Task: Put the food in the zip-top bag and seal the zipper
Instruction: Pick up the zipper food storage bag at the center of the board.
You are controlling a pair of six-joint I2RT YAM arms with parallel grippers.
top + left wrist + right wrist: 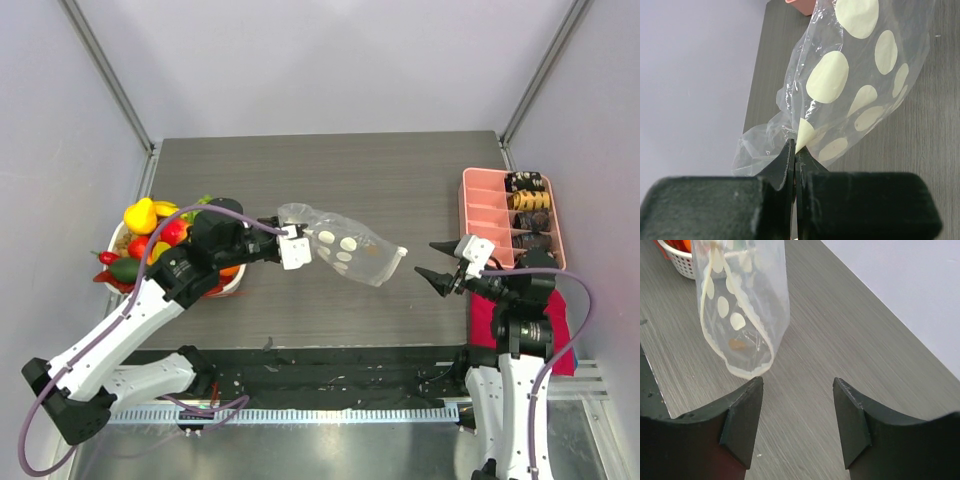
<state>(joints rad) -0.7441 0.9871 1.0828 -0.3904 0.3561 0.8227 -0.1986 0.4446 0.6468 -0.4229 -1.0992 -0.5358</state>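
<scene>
The clear zip-top bag (345, 250) with white dots hangs tilted over the middle of the table. My left gripper (298, 240) is shut on its left edge; in the left wrist view the bag (840, 85) rises from between the closed fingertips. The bag also shows in the right wrist view (742, 305). My right gripper (433, 262) is open and empty, just right of the bag's lower right corner. The toy food (150, 235), yellow, red, green and orange pieces, lies in a white basket (225, 283) at the left. The zipper shows as the white rim at the bag's right end.
A pink divided tray (485, 215) with dark and yellow patterned cloth rolls stands at the right edge. A red cloth (485, 310) lies beside my right arm. The white basket also shows at the top left of the right wrist view (677, 260).
</scene>
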